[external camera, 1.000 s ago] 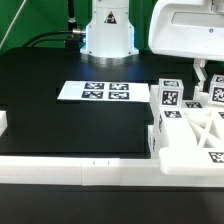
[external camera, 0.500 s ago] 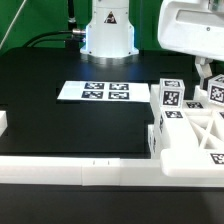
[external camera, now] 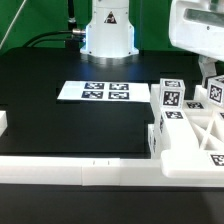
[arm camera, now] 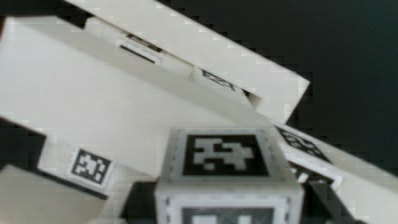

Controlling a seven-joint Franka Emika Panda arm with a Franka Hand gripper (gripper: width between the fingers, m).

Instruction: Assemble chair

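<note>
While fingers [external camera: 207,72] hold their height at the exterior view's right, grip unclear, chair [external camera: 190,125] parts directly below.

The tabletop [external camera: 60,120] is black and matt, like a smooth mat. The chair [external camera: 190,125] parts look like white hard plastic, smooth with a faint sheen, carrying flat printed black-and-white tags. The marker board [external camera: 96,91] is thin, flat and white, paper-like, printed with 4 tags. The border rail [external camera: 70,171] is plain white, smooth plastic. The robot base [external camera: 107,30] has glossy white casing.
</note>
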